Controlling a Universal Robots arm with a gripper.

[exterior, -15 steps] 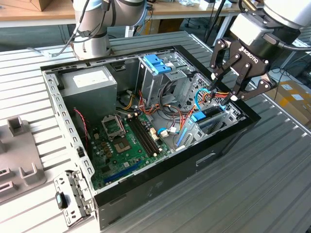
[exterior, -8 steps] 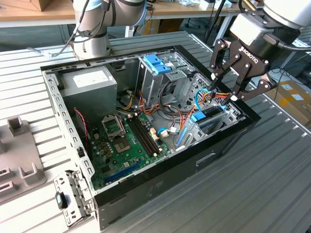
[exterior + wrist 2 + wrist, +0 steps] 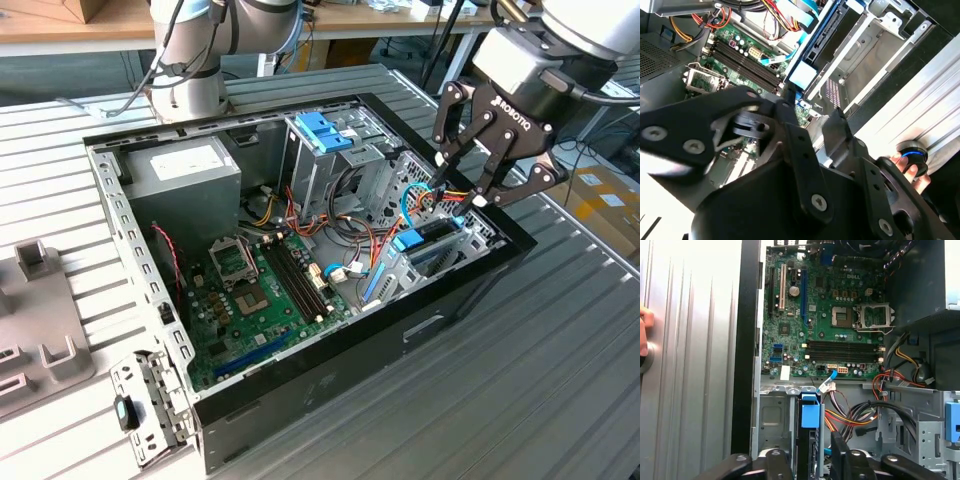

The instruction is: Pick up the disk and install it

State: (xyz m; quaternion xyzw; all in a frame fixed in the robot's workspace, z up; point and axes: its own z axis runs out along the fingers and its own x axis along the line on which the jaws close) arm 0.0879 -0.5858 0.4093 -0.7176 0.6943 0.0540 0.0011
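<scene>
The ribbed metal bench (image 3: 560,380) carries the open black case (image 3: 400,340). Inside it lies the green board (image 3: 260,290), flat and full of small parts. Farther in, at the exterior view's right, the disk (image 3: 425,243) stands on edge in a bare steel bay (image 3: 771,422). It is a dark slab in a smooth blue plastic frame, with its blue tab toward the board. I cannot tell if it is fully seated.

My fingers (image 3: 440,150) hang just above it, partly open and holding nothing. I judge they should come down straight, one on each flat side of the stiff frame, and close gently, because plastic can slip. The orange and red cables (image 3: 445,195) are soft and close to my tips, so I must not catch them. At the far side, a thick light-blue bracket (image 3: 325,130) sits on the grey cage (image 3: 305,175).
</scene>
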